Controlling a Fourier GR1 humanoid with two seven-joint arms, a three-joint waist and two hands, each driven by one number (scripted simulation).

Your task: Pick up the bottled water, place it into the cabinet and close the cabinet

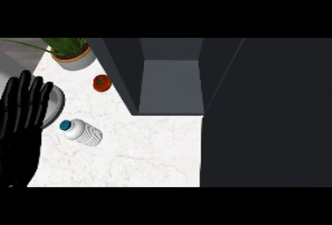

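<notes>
Bottled water [81, 132] stands upright on the worktop [149, 154], blue cap on top. Left hand [24, 103] open, fingers straight, just left of it, so nearer. Right hand not visible. Cabinet [170, 83] prob. open, up-right.

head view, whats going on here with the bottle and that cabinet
Nothing is being handled yet. The bottled water stands upright on the white counter, blue cap on top, near the left hand, which rests open at the left edge, fingers up. The dark cabinet stands open, its inside bare. A tomato and a potted plant sit behind. The right hand is out of view.
</notes>
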